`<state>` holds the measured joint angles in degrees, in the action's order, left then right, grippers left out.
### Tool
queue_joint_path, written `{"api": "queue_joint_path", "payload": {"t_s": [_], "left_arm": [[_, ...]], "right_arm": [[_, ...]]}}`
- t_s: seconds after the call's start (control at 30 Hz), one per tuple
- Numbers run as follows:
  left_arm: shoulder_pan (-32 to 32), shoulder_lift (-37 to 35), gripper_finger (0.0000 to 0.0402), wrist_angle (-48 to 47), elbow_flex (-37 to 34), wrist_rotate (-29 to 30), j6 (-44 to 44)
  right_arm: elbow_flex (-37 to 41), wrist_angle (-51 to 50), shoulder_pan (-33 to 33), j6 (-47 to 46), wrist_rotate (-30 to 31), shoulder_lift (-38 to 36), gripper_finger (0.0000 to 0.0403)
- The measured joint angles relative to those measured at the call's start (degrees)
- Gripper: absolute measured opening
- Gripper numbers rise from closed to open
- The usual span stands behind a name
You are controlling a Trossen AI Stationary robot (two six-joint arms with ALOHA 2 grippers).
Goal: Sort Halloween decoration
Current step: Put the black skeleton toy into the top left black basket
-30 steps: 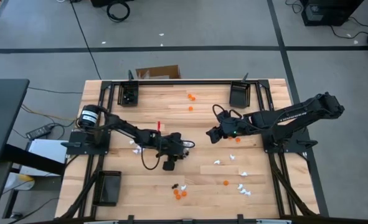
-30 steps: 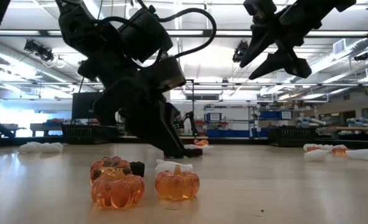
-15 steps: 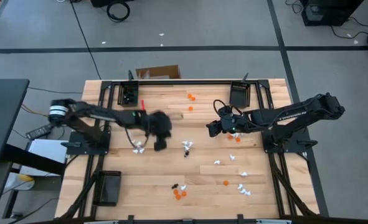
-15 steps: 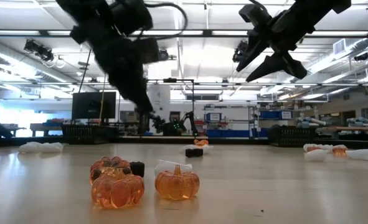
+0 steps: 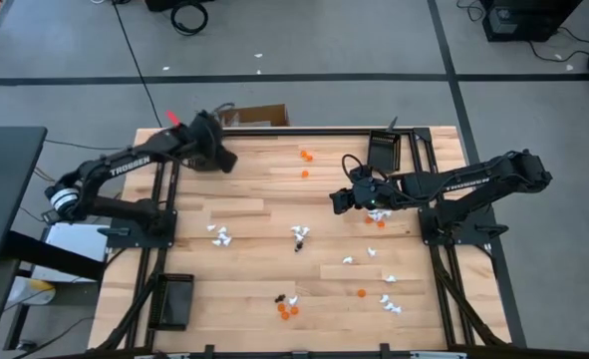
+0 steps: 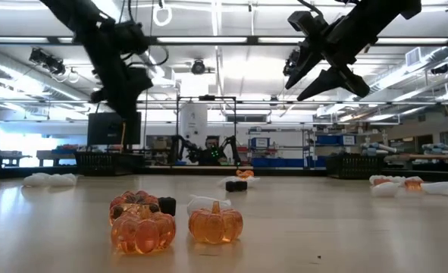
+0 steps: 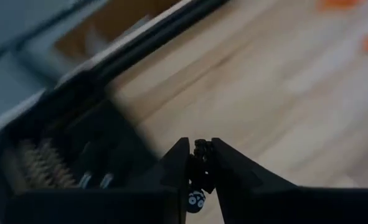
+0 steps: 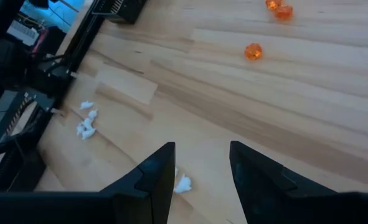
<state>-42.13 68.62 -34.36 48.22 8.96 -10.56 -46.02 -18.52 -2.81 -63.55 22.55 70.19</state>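
Left end effector point(image 7: 199, 169) is up at the far-left corner of the surface point(image 5: 264, 209), fingers pinched on a black trinket point(image 7: 200, 163) with a little googly eye showing below the tips. In the high view it hangs just beside the small black tray point(image 5: 206, 152) at that corner, which looks like the home for the black pieces.

The job now, as I read it, is a clean drop. Bring the tips squarely over the tray's opening before letting go, not over its rim or the dark frame rail point(image 7: 146, 37) beside it. Come down low (a piece this small will bounce if dropped from height), then part the fingers only a little and wait for the piece to fall free; it could cling to a pad.

Right end effector point(image 8: 201, 163) hovers over the middle-right of the surface, fingers spread and holding nothing, with a white trinket point(image 8: 182, 183) just below it.

Plenty left to sort: orange pumpkins point(image 6: 216, 224) cluster at the near edge, white pieces point(image 5: 389, 299) scatter on the right, and three orange ones point(image 5: 305, 156) lie at the far side.
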Motion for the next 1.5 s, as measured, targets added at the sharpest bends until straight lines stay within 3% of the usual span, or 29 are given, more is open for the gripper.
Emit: {"api": "queue_joint_path", "payload": {"t_s": [0.13, 0.4, 0.57, 0.63, 0.77, 0.83, 1.0, 1.1, 1.33, 1.5], "left_arm": [[-4.7, 0.9, 0.0087, 1.0, 0.0, 0.3, -0.4], [-9.7, 2.7, 0.0196, 1.4, 0.0, 0.1, -1.4], [-10.5, 2.7, 0.0236, 1.2, 0.0, 0.2, -1.4], [-10.3, 2.7, 0.0239, 1.1, 0.0, -0.1, -1.4], [-8.5, 2.7, 0.0235, 0.8, 0.0, -0.4, -3.6], [-7.2, 2.7, 0.0231, 2.0, 0.0, -4.3, -3.5], [-1.8, 2.7, 0.0218, 6.9, 0.0, -19.7, 2.3], [3.4, 2.7, 0.0206, 10.6, 0.1, -24.8, 3.3], [19.8, 2.7, 0.0193, 17.9, 0.1, -25.7, 5.9], [32.2, 3.4, 0.0192, 20.1, 0.1, -22.3, 13.6]], "right_arm": [[0.0, -0.1, 0.0, -1.4, 0.1, 0.0, 0.016], [0.0, 0.5, 0.0, -2.7, 0.1, 0.0, 0.016], [0.0, 0.7, 0.0, -2.0, -0.1, 0.0, 0.016], [0.0, 1.3, 0.0, 1.0, -1.4, 0.0, 0.016], [0.2, 2.5, -0.2, 16.0, -2.7, 0.0, 0.016], [0.4, 2.9, -0.2, 18.7, -3.5, 0.0, 0.016], [0.4, 4.7, 0.3, 7.5, -4.2, 0.0, 0.016], [0.4, 5.2, -0.6, 1.6, -3.9, 0.0, 0.0158], [0.4, 4.3, -5.8, -9.4, 4.4, 0.0, 0.015], [0.4, 2.0, -8.3, -9.8, 7.3, 0.0, 0.0149]]}}
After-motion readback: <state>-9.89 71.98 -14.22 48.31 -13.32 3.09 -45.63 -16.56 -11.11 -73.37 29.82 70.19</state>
